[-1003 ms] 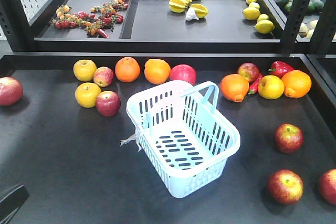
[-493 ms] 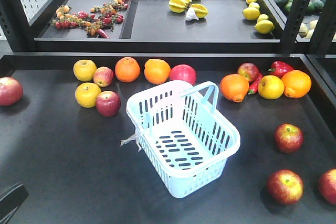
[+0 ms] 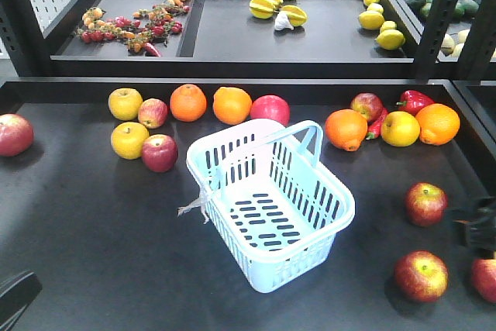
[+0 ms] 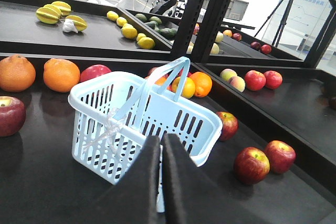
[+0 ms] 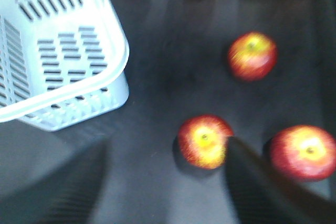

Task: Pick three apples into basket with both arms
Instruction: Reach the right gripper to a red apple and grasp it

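The black tabletop before you carries loose fruit, and a second black shelf with smaller produce stands behind it. The basket stands upright near the middle of the tabletop with its handle raised and a scrap of clear plastic on its left rim.

All three apples lie on the tabletop to the basket's right, outside it. The far apple sits further back, and the front apple and the edge apple lie nearer you.

Your right arm shows at the right border, between the far apple and the edge apple. The right wrist view is blurred, but the right gripper has its jaws spread wide and grips nothing. The front apple lies between the fingers, close against one finger.

Your left gripper hangs low in front of the basket, jaws pressed together on nothing. The left arm is only visible in the bottom left corner of the front view.
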